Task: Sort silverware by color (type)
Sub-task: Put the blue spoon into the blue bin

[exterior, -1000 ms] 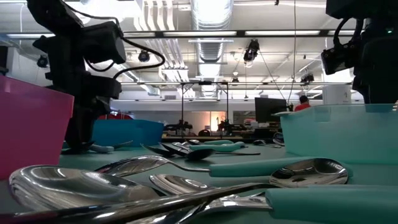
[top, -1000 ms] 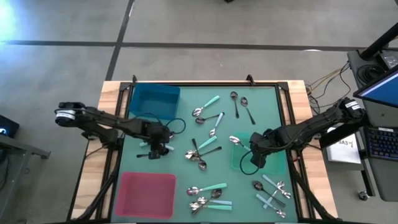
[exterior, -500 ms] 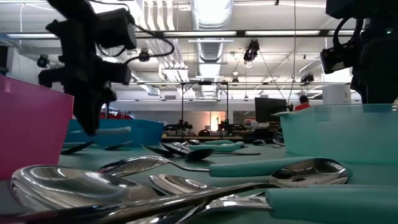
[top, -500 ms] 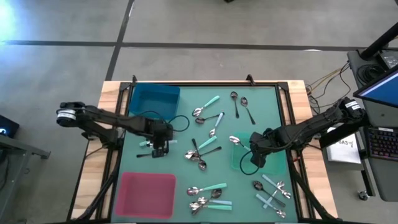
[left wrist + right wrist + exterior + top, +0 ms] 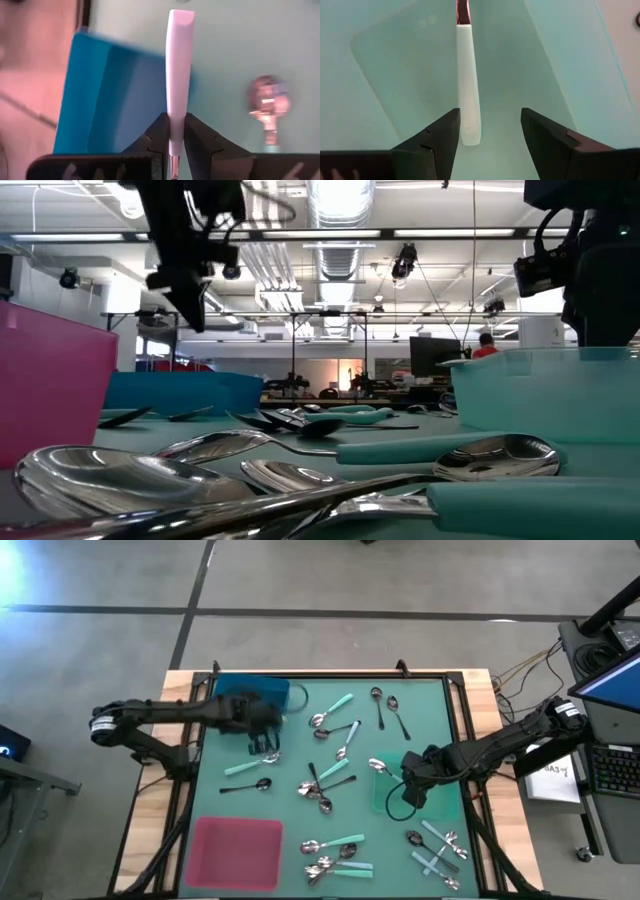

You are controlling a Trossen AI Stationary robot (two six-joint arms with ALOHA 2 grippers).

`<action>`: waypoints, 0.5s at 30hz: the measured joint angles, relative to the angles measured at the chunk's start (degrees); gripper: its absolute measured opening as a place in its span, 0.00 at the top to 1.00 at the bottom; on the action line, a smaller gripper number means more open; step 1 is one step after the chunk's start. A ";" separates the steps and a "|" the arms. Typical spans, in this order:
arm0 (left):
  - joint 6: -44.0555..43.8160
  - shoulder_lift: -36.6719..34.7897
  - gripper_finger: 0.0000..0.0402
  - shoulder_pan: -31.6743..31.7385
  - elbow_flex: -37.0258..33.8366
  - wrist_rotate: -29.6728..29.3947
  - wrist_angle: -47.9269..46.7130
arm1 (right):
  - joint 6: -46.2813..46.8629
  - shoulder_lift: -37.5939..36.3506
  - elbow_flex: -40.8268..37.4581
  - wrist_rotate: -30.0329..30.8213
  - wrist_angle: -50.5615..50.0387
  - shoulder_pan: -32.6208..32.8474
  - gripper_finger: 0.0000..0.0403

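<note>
My left gripper (image 5: 262, 747) hangs above the mat at the near edge of the blue tray (image 5: 232, 692), shut on a pale blue-handled spoon (image 5: 179, 60). Below it on the mat lie a mint-handled spoon (image 5: 246, 766) and a black spoon (image 5: 247, 786). My right gripper (image 5: 490, 142) stands open over the green tray (image 5: 384, 802). In that tray a pale-handled spoon (image 5: 468, 80) lies flat below the fingers. My left gripper pinches the spoon's pale handle (image 5: 174, 122) between its two fingers, at the end where the metal neck begins. The fingers slant down from above. The handle runs on ahead of the fingertips, its free end (image 5: 181, 17) pointing away, lifted clear of the table.
Silverware lies in loose groups: at the centre (image 5: 322, 785), at the far side (image 5: 388, 708), by the near edge (image 5: 335, 855) and at the near right (image 5: 437, 848). A pink tray (image 5: 238, 852) stands at the near left. The low view shows spoons (image 5: 300, 470) close in front.
My left gripper has risen from the mat and moved toward the far edge, from beside the black spoon to the blue tray's near edge, tipping less steeply as it went. The two spoons on the mat stayed where they were.
</note>
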 joint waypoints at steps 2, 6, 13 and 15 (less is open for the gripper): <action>1.31 0.18 0.93 4.90 -0.85 -0.04 0.21 | -0.02 0.00 0.00 0.00 0.04 0.00 0.50; 2.26 0.60 0.93 15.45 -2.32 -0.03 3.77 | 0.05 0.00 0.00 0.30 0.14 0.00 0.50; -1.45 1.60 0.92 27.53 -2.65 -0.02 6.47 | 1.51 0.00 0.00 0.08 0.17 0.00 0.50; -0.55 1.62 0.89 28.62 -2.67 -0.02 6.46 | 1.54 0.00 0.00 -0.54 0.30 0.00 0.50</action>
